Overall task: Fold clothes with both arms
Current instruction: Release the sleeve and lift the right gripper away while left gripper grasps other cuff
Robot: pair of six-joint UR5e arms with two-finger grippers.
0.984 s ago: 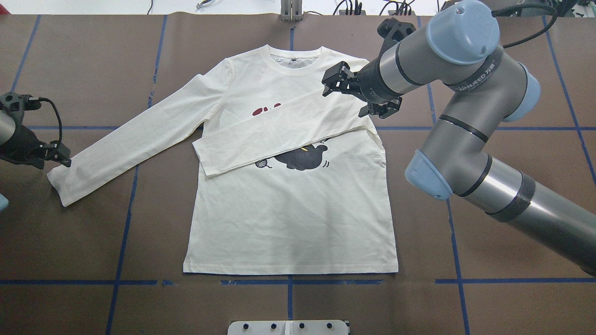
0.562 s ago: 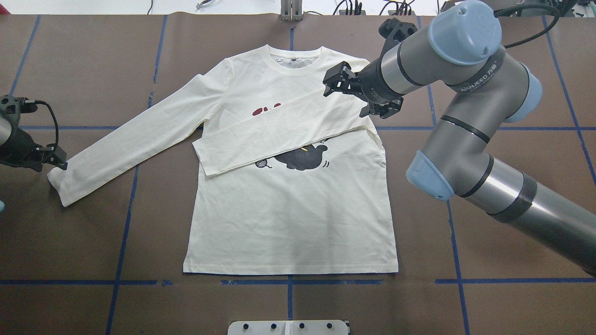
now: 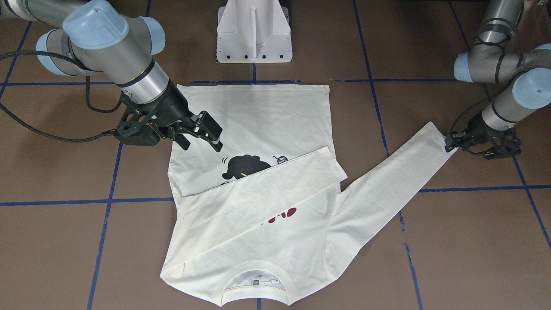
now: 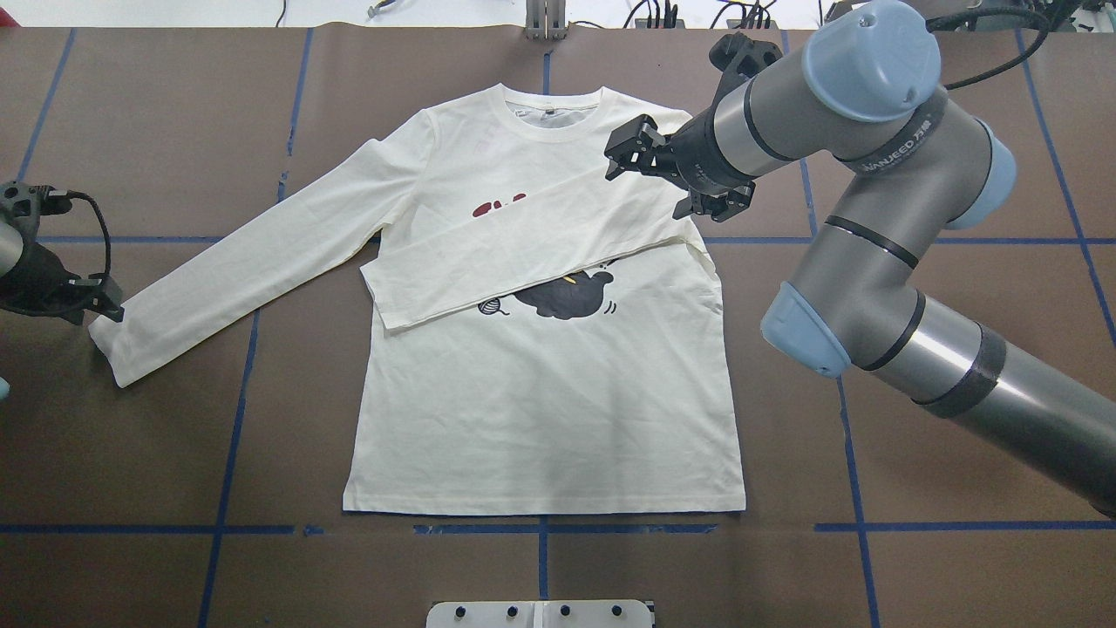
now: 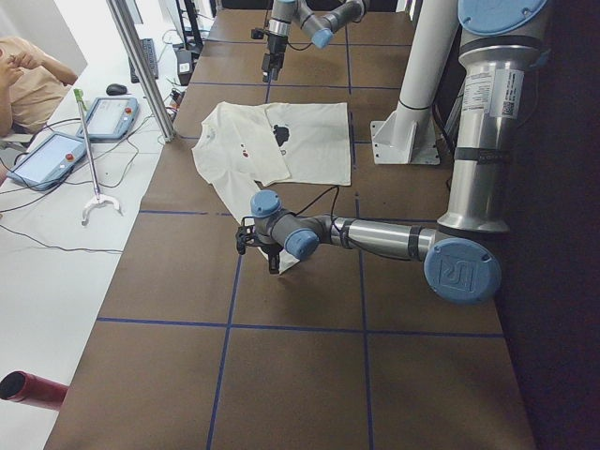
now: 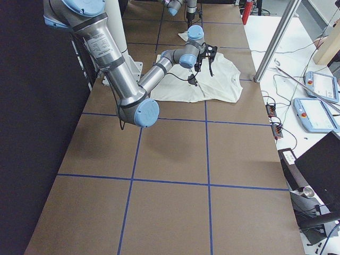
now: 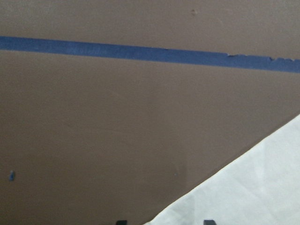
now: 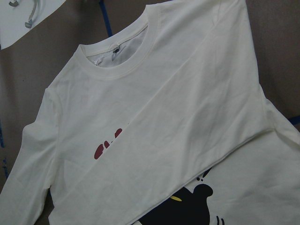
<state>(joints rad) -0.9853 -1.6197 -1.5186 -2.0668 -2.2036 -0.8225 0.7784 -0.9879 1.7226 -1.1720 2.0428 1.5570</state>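
Nearest the robot in the overhead view, we see the white pedestal base (image 4: 540,613) at the near edge of the brown table (image 4: 131,453); just beyond it a blue tape line (image 4: 131,529) crosses the surface. Just past that line lies the hem of the cream T-shirt (image 4: 540,419), spread flat and face up, its neck pointing away from the robot. Farther on comes the black cat print (image 4: 567,296), its upper part covered by the right sleeve (image 4: 523,253); that sleeve is folded slantwise across the chest, and its cuff reaches just past the shirt's left side. The left sleeve (image 4: 253,253) stretches out flat to the robot's left; at the far corner of its cuff (image 4: 109,349) sits the left gripper (image 4: 106,307), low over the table. In the left wrist view we find its fingertips (image 7: 121,221) spread apart with the sleeve's edge between them, so it is unclenched; we cannot tell whether it touches the cloth. Beyond the folded sleeve a little dark red lettering (image 4: 499,208) peeks out. The right gripper (image 4: 610,161) hangs above the shirt's right shoulder, fingers spread and holding nothing. Farthest lies the ribbed collar (image 4: 549,126).
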